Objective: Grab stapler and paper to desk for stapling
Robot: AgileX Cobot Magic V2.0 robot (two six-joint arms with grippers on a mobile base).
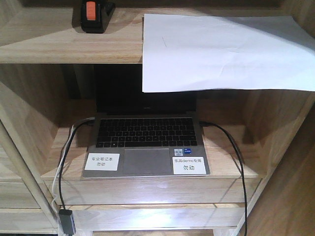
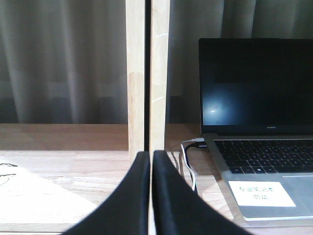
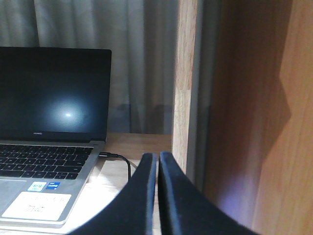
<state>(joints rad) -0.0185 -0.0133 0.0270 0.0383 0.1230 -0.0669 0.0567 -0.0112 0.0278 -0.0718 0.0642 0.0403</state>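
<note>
Left pincer (image 2: 149, 155) and right pincer (image 3: 158, 156) are both pressed together, empty, down at laptop (image 1: 147, 142) level, while your stapler (image 1: 93, 14) lies on the shelf (image 1: 44, 44) above to the left and the paper (image 1: 221, 49) overhangs to the right, so the left arm looks nearer the stapler.

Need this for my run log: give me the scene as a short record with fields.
stapler: on the upper shelf, left of the paper, apart from it
paper: lying on the upper shelf, front edge overhanging the space below
laptop: open, screen dark, in the lower compartment; two white labels on its palm rest
left gripper: shut, holding nothing
right gripper: shut, holding nothing
task state: stapler and paper both untouched
</note>
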